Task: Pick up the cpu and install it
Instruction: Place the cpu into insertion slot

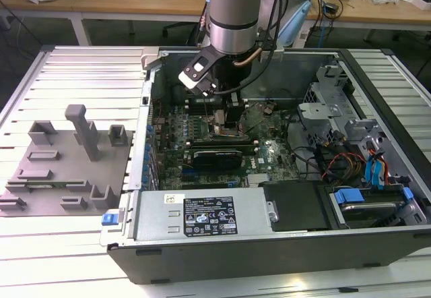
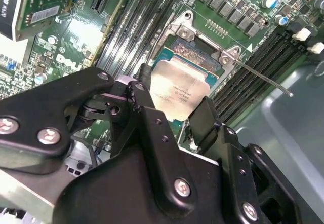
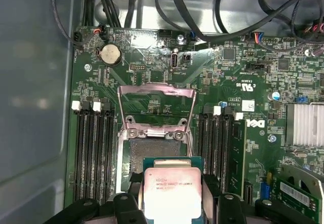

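The jaws are clenched on the cpu [image 3: 172, 191] at two opposite edges and hold it over the open socket [image 3: 154, 150] inside the computer case [image 1: 303, 251]. The load frame [image 3: 157, 107] stands raised at one end of the socket. Memory slots [image 3: 93, 153] lie close on both sides, and a thin lever [image 2: 263, 77] sticks out nearby.

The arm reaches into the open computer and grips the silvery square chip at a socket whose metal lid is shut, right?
Not quite. The first wrist view shows the metal lid of the socket flipped open, not shut. The rest stands: the gripper, inside the open computer case, grips the cpu at the socket.
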`<state>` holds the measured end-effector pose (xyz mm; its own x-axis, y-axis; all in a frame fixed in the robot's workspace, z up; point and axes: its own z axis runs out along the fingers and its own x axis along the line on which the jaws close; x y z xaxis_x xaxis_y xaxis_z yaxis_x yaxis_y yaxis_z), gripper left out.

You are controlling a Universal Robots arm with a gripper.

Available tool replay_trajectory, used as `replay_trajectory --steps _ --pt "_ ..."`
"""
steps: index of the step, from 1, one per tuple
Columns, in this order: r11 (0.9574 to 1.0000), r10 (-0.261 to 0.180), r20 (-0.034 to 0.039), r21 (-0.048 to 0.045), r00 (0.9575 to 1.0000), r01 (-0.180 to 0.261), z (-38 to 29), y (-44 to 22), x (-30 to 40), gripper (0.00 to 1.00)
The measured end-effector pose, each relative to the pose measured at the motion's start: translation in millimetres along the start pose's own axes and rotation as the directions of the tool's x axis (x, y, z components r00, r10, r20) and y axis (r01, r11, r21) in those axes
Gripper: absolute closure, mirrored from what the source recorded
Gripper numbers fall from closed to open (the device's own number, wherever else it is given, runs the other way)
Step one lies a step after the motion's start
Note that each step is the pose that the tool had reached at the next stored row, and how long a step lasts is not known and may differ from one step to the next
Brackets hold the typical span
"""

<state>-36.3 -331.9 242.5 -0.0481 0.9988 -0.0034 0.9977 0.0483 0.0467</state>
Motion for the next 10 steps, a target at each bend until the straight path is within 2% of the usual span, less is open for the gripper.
replay_trajectory --steps 4,10 --pt "1.0 0.0 -0.0021 -0.0001 1.0 0.0 5.8 -0.3 0.2 0.45" --pt "1.0 0.001 -0.0102 -0.0004 0.9999 -0.001 13.6 -0.5 2.4 0.45"
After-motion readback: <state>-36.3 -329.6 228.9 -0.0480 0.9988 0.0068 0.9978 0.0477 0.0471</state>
